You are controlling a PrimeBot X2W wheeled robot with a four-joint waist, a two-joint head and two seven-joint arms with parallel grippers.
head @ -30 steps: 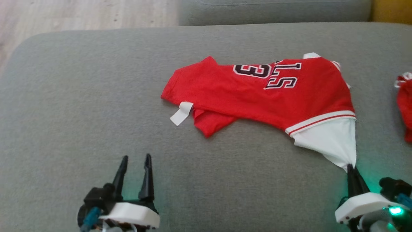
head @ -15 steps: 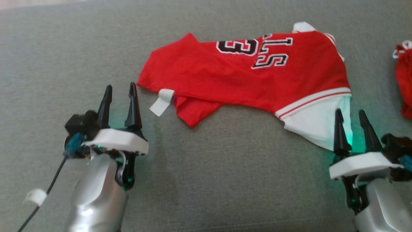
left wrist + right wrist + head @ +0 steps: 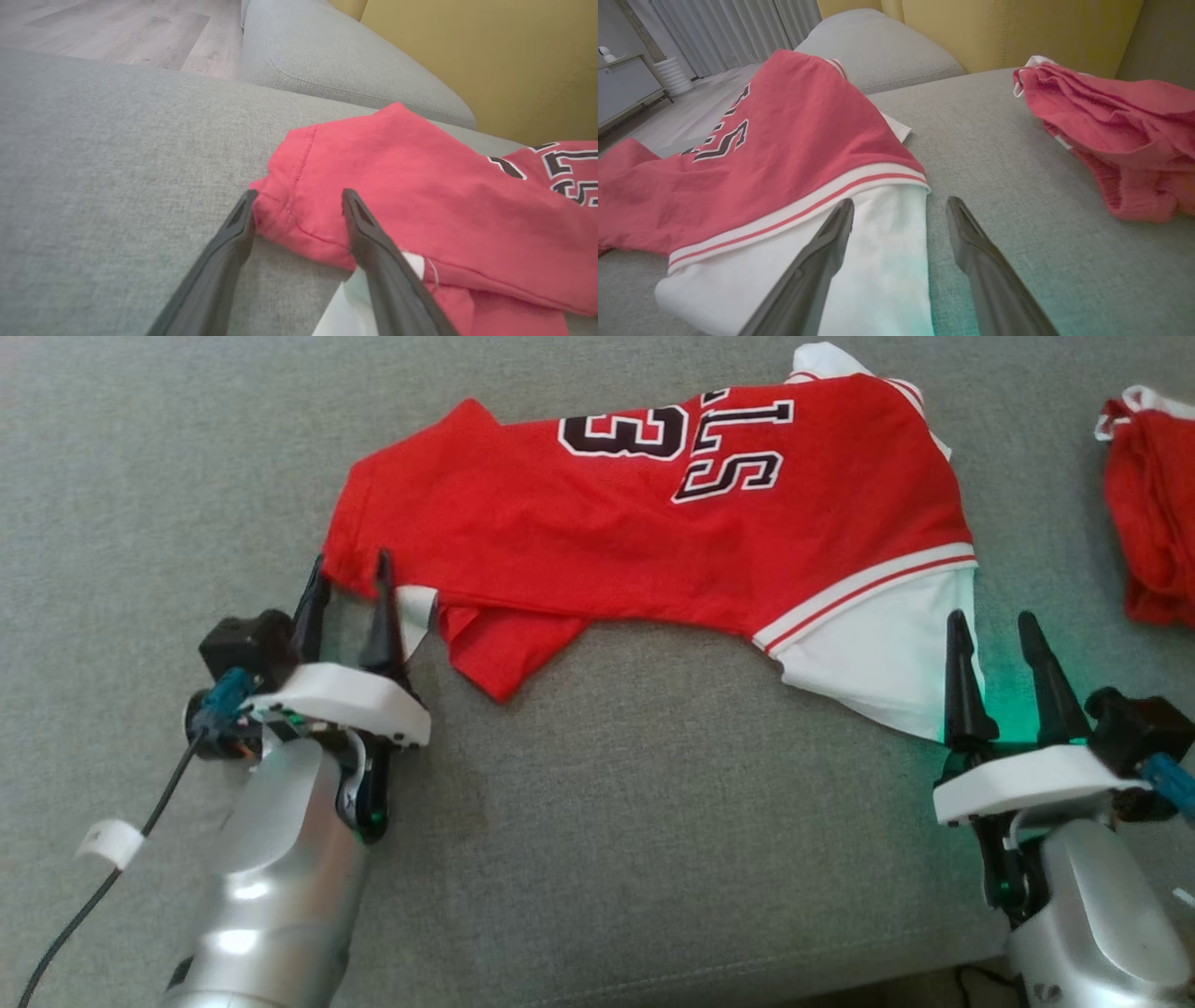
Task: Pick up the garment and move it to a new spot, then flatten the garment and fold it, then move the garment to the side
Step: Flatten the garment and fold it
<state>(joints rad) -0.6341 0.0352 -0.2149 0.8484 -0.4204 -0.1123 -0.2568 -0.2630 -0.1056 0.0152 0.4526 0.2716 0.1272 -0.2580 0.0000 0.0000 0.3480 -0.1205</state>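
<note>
Grey cushion (image 3: 597,821): red jersey (image 3: 579,532) lies across its middle, rumpled, not flat. My left pincer (image 3: 350,565) is wide, straddling the red corner. My right pincer (image 3: 990,621) is wide over the white panel. Risk: pinching only one layer, so it bunches when pulled. Print (image 3: 738,453) reads "LS" and "3". White tag (image 3: 420,607) is illegible.

Red jersey (image 3: 607,532) spread on grey sofa cushion (image 3: 653,821), white part (image 3: 878,672) at lower right. Left end effector (image 3: 350,560), fingers apart, straddles jersey's left corner beside white tag (image 3: 417,609). Right end effector (image 3: 990,616), fingers apart, at white part's edge. Second red garment (image 3: 1153,523) far right.
</note>
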